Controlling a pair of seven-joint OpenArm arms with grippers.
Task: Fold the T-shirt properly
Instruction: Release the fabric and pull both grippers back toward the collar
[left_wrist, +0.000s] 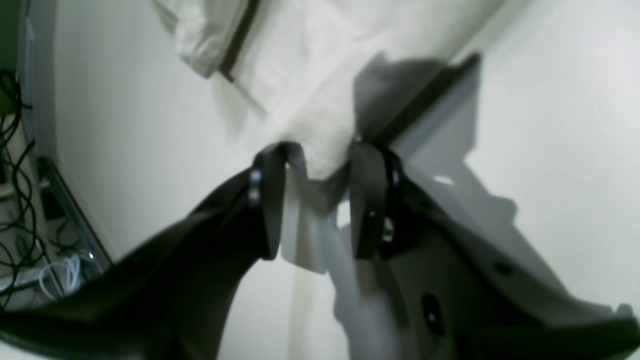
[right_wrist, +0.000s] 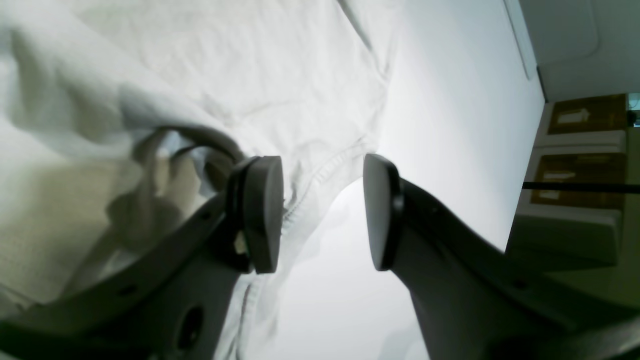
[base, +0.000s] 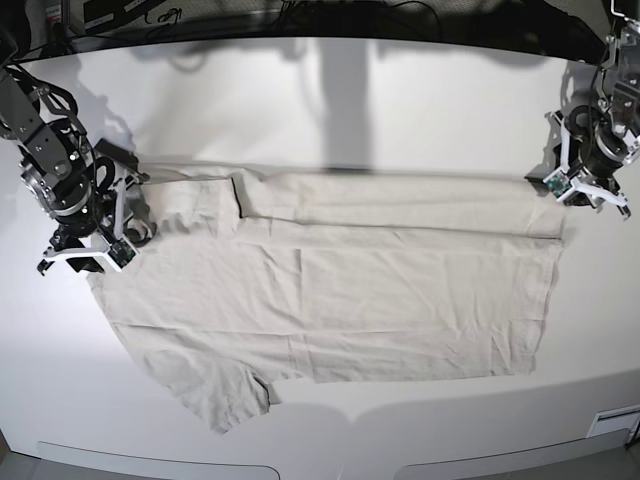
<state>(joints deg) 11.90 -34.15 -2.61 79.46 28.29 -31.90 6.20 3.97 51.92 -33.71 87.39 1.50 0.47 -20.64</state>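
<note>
The pale beige T-shirt (base: 330, 290) lies spread on the white table (base: 330, 90), its far long edge folded over toward the front. One sleeve points toward the table's front-left. My right gripper (right_wrist: 320, 215) is open at the shirt's left end. One finger (right_wrist: 260, 215) hangs over the cloth (right_wrist: 225, 60), and the stitched hem runs through the gap. In the base view this gripper (base: 125, 210) sits by the folded sleeve. My left gripper (left_wrist: 320, 200) is open at the shirt's right top corner (base: 548, 195), with a fold of fabric (left_wrist: 310, 75) lying between its fingers.
Dark cables (left_wrist: 15, 150) hang beyond the table edge in the left wrist view. Shelves with brown boxes (right_wrist: 585, 150) stand past the table edge in the right wrist view. A small white label (base: 615, 420) sits at the table's front right corner.
</note>
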